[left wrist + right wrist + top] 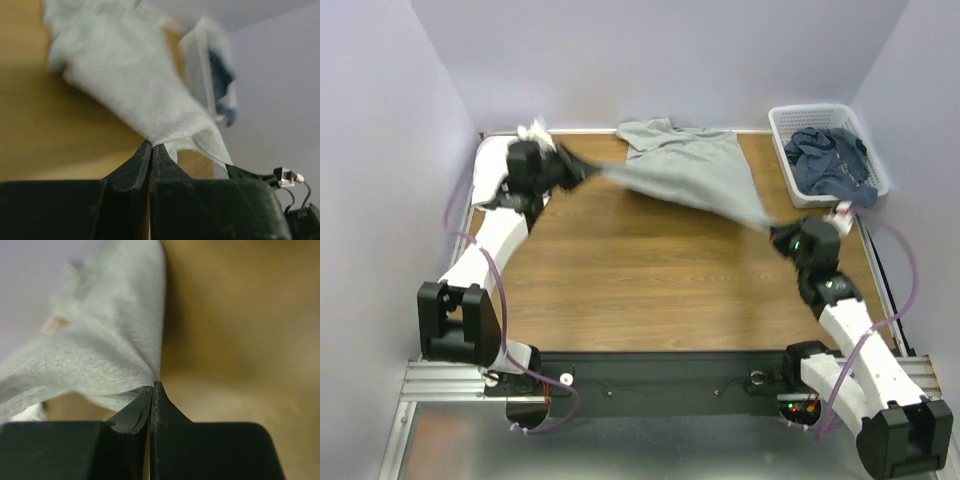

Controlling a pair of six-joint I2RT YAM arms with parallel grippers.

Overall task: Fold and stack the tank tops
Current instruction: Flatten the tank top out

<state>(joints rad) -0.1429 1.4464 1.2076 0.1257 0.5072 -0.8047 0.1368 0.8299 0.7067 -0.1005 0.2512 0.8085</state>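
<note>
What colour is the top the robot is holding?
The tank top is light grey, clearest in the top external view.

Soft, even light from overhead fills the top view. The walls [410, 150] read pale lilac, and the arms [490, 240] cast only faint, diffuse shadows on the worktop [640, 290], with no harsh glare. The grey tank top [685, 165] is smeared with blur along its stretched lower edge, and the left claw [582, 172] is blurred too. The wide lens makes the walls lean outward at the edges. In the left wrist view the cloth, worktop and basket [202, 65] are all out of focus, and the fingers [130, 172] are nearly black. In the right wrist view the knit is crisp beside the right claw [151, 386] and softens farther off. The worktop behind it is dim, with a dark shadow along the cloth.
</note>
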